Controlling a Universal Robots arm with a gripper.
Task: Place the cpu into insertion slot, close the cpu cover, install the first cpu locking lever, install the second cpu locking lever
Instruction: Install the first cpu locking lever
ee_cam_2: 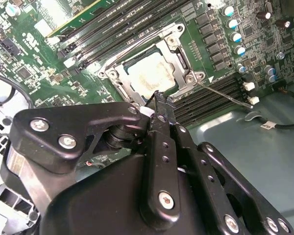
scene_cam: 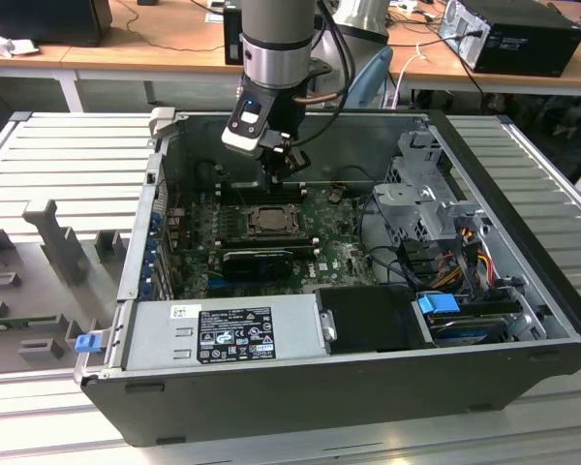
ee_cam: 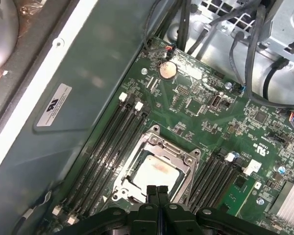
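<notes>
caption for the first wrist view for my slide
Shut gripper at the edge of the cpu cover, which lies over the cpu on the green motherboard.

Arm [scene_cam: 281, 39] reaches straight down, gripper [ee_cam: 155, 190] closed tight

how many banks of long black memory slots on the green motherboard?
2. One bank lies between the silvery-framed CPU socket and the grey case wall; the other bank sits on the socket's opposite side. The black gripper may hide part of them.
</notes>
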